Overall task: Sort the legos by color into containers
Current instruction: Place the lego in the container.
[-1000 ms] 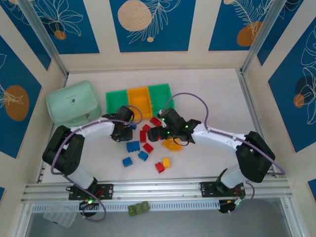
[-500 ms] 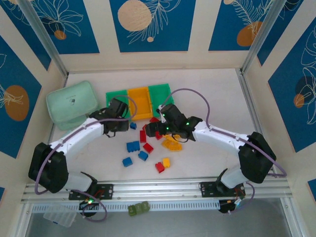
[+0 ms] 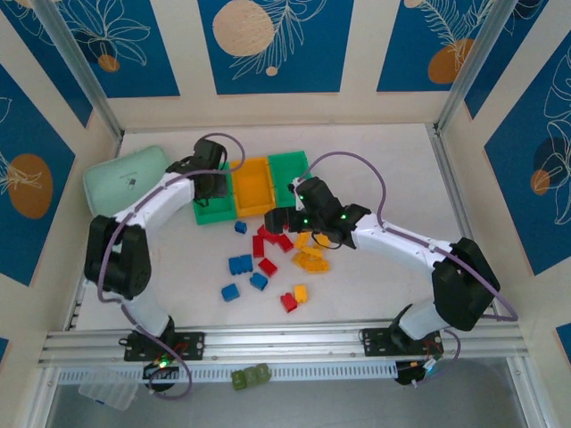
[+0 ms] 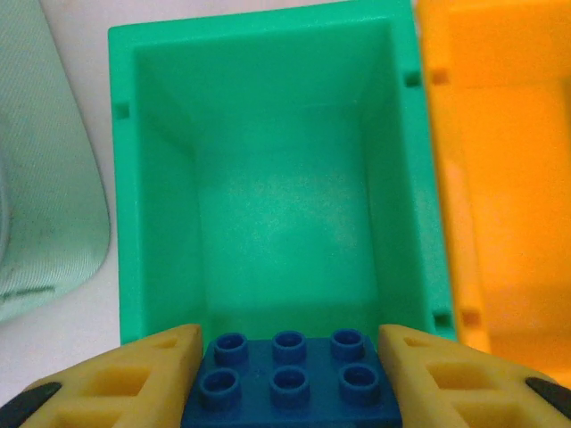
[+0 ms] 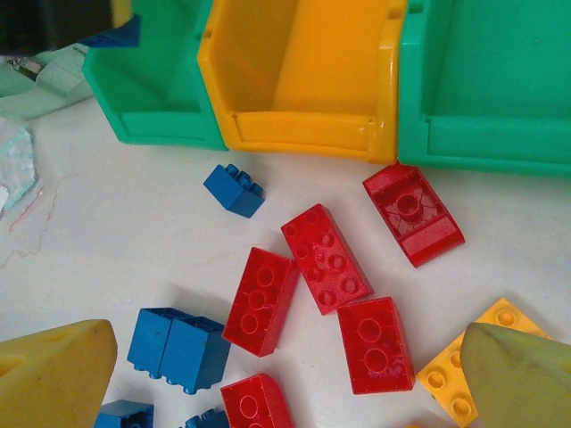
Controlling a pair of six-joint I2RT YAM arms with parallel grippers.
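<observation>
My left gripper point(image 4: 290, 379) is shut on a blue lego point(image 4: 290, 383) with six studs and holds it above the empty left green container point(image 4: 125, 223); from above, the left gripper point(image 3: 212, 178) sits over that container point(image 3: 211, 210). The orange container point(image 3: 251, 185) and the right green container point(image 3: 290, 169) stand beside it. My right gripper point(image 5: 285, 357) is open, hovering over several red legos point(image 5: 326, 259). Blue legos point(image 3: 239, 264) and yellow legos point(image 3: 310, 260) lie loose on the table in front of the containers.
A mint-green soft pouch point(image 3: 129, 183) lies left of the containers. An olive-green block point(image 3: 251, 377) rests in front of the rail at the near edge. More small bricks lie near the front: blue point(image 3: 230, 292), red point(image 3: 288, 302), yellow point(image 3: 301, 292).
My left arm has swung away from the pile, back and left, carrying the blue lego over the left green container. The right gripper has drifted slightly back over the red legos.
</observation>
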